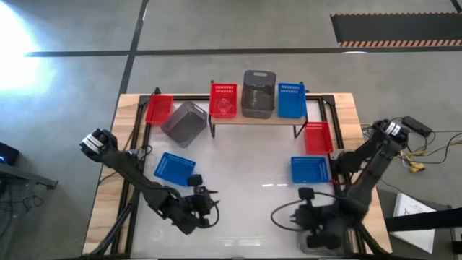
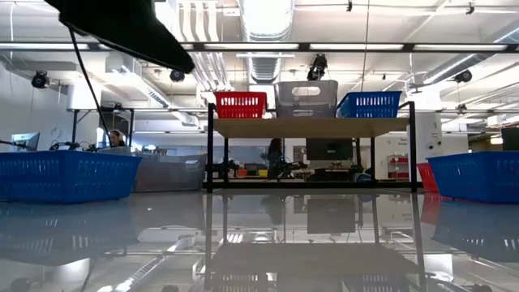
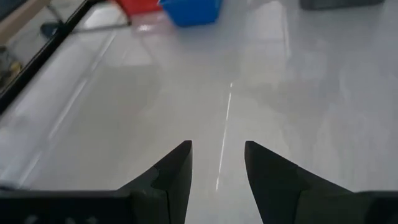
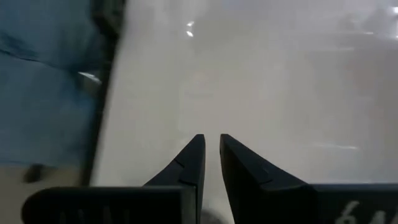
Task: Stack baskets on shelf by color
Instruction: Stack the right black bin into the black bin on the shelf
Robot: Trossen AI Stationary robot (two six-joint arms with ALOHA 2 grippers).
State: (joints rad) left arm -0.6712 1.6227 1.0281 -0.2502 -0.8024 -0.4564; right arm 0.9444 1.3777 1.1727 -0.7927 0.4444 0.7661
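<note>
From above I count nine baskets, and I'll take them from the left. A red basket (image 1: 159, 109) sits at the table's left rear corner, with a dark grey basket (image 1: 185, 121) tilted just beside it and a blue basket (image 1: 174, 168) lying nearer my left arm. On the shelf (image 1: 254, 119) there are three in a row: a red shelf basket (image 1: 223, 100), a grey shelf basket (image 1: 258, 93) and a blue shelf basket (image 1: 291, 100). I cannot tell whether any of those three is a stack. Right of the shelf lie a second red basket (image 1: 317, 137) and, closer to me, a second blue basket (image 1: 310, 170). With a grey one under my right arm, that makes three red, three blue and three grey. The left gripper (image 3: 217, 162) hangs over bare tabletop (image 1: 245, 166) near the front, its jaws parted and grasping nothing. The right gripper (image 4: 212, 152) is low at the front right, its jaws nearly together with only a thin gap, and nothing between them. I can read no labels or writing anywhere. In the level view the baskets at both edges are cut off, and a dark arm blocks the upper left corner.
</note>
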